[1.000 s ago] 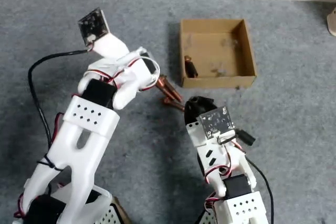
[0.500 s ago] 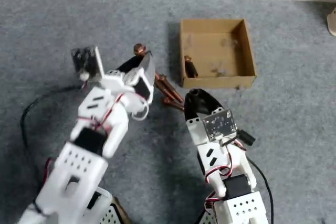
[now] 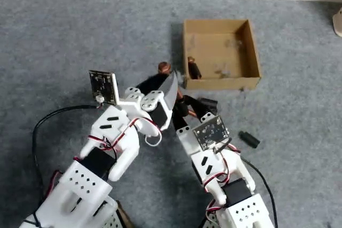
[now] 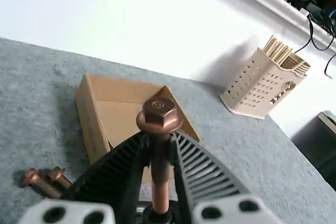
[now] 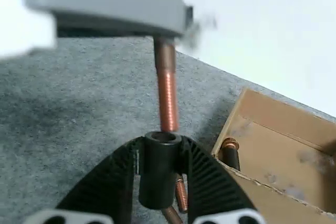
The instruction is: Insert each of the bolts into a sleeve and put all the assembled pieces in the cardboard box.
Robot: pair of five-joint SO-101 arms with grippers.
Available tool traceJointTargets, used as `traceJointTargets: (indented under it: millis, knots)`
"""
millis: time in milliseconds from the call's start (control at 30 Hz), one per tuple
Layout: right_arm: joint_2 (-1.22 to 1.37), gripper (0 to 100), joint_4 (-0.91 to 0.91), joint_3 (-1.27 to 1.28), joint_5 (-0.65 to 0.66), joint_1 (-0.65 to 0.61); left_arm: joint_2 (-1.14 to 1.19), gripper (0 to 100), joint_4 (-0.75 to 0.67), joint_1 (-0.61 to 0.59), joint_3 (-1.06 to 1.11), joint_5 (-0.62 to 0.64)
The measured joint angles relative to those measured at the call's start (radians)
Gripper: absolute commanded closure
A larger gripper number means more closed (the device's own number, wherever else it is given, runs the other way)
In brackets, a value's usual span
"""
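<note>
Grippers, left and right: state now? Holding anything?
Left gripper: closed, holding a copper bolt by its shank.
Right gripper: closed, holding a black sleeve upright under the bolt's tip.

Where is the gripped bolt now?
In the high view, the bolt is in the left tool, left of the cardboard box, tip at the right tool's sleeve.

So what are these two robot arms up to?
They're putting bolts into sleeves. The left tool grips a copper bolt, and the right tool holds a black sleeve in line with it, the bolt's tip right at the sleeve's opening. One assembled piece lies in the cardboard box; two more bolts wait on the carpet.
</note>
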Motion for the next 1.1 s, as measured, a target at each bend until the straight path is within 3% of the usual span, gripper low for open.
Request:
traceJointTargets:
  millis: [567,1100]
  knots:
    - [0.0,99.3,0.0,0.0,0.0,0.0,0.017,99,0.003,0.012,0.031,0.0]
    - [0.005,99.3,0.089,0.002,0.005,0.023,0.003,99,0.281,0.107,0.029,-0.052]
